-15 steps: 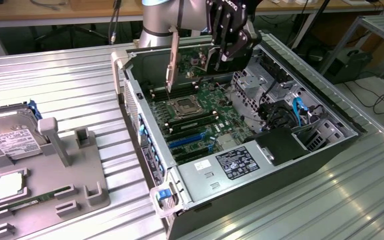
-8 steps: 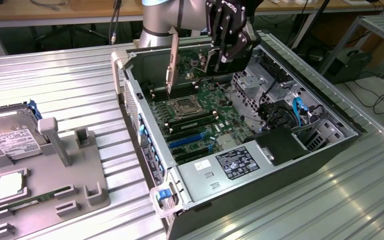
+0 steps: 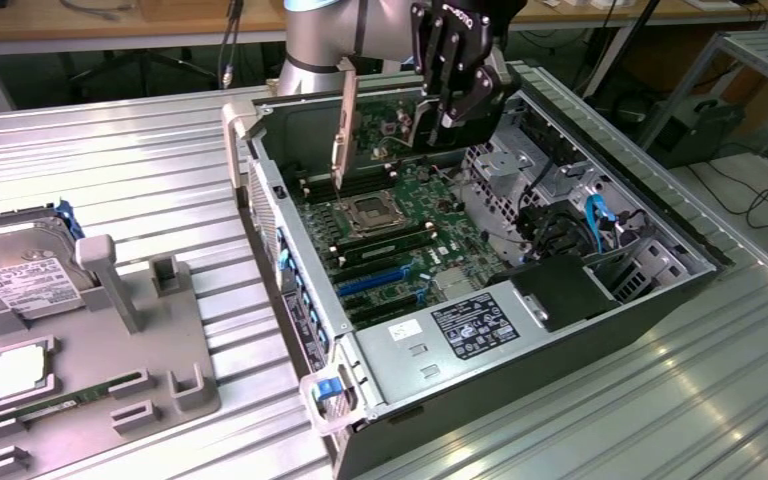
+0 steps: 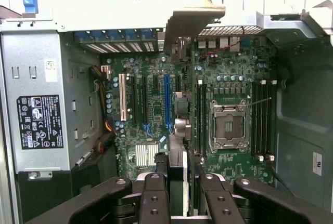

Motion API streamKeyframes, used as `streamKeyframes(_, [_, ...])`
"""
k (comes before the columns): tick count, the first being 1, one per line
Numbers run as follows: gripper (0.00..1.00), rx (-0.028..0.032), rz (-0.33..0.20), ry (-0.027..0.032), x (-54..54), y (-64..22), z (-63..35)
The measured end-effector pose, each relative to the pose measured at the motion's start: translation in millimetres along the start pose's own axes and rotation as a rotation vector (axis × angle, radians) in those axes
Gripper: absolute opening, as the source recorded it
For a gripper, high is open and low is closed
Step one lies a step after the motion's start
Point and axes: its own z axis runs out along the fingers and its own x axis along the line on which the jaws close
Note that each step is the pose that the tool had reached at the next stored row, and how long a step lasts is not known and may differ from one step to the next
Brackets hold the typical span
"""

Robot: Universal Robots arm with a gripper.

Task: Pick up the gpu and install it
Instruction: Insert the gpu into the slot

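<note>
My gripper [image 3: 444, 115] hangs over the open computer case [image 3: 291, 290] and is shut on the gpu [image 3: 347, 130]. The card is held on edge above the motherboard [image 3: 411, 240], its silver bracket toward the case's rear wall. In the wrist view the gpu [image 4: 178, 154] appears edge-on between the two black fingers [image 4: 155, 198], and its bracket [image 4: 195, 18] is clear of the rear slot openings. The card floats clear of the board, just to the CPU-socket side of the blue expansion slot [image 4: 167, 102].
Inside the case are the CPU socket [image 3: 364, 212], the power supply [image 3: 471, 325] and drive cages with blue cables [image 3: 598, 225]. On the exterior view's left, a grey fixture [image 3: 131, 340] carries a hard drive [image 3: 24, 275] and a RAM stick [image 3: 64, 400].
</note>
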Motion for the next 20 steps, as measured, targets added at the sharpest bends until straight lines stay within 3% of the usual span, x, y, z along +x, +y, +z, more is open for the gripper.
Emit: streamKeyframes(20, [0.28,0.0,0.0,-0.0001,0.1,0.1,4.7])
